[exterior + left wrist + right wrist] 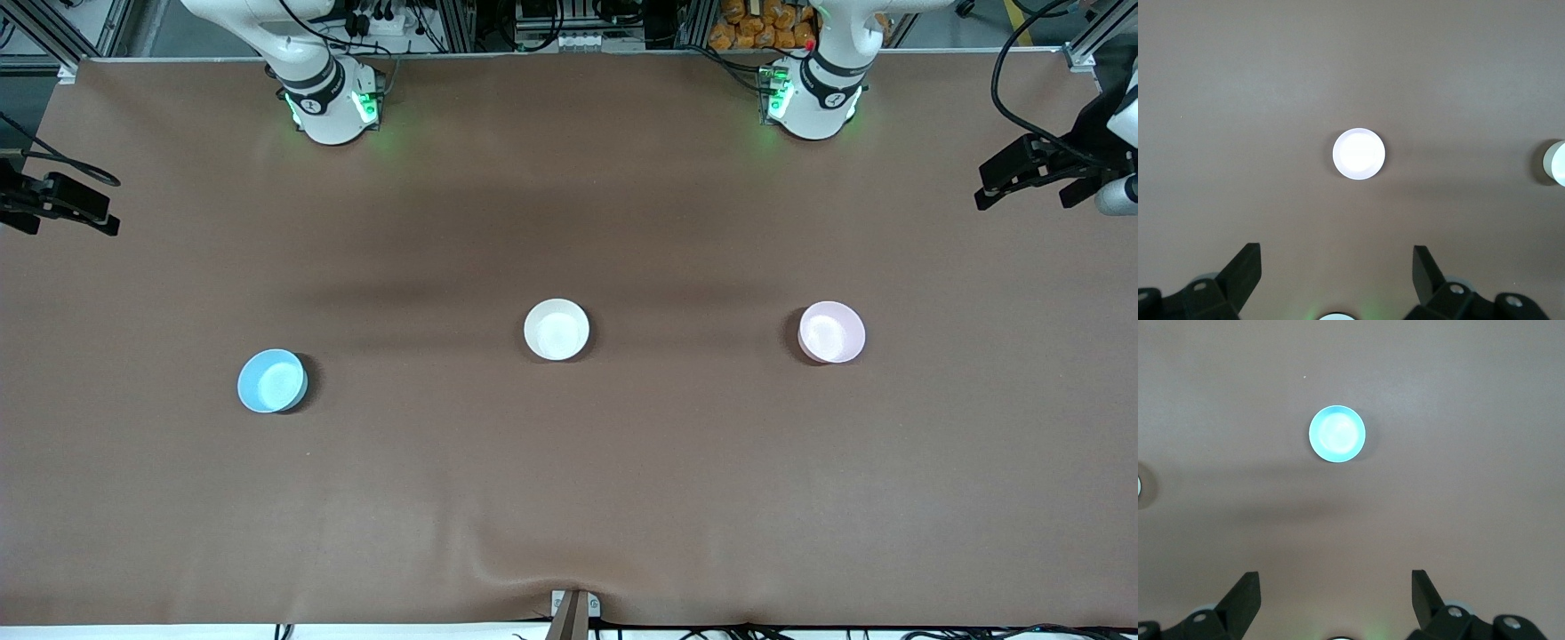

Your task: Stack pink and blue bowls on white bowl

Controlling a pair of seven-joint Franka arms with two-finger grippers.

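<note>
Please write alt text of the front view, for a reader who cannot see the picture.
Three small bowls stand apart on a brown table: the white bowl in the middle, the pink bowl toward the left arm's end, the blue bowl toward the right arm's end and slightly nearer the camera. Nothing is stacked yet. Both arms wait at the table's ends, the left hand and right hand holding nothing.

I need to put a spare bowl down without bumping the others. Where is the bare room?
Bare table lies between blue bowl and white bowl, and between white and pink bowl. The whole strip nearer the front camera is bare too. Nowhere is crowded.
</note>
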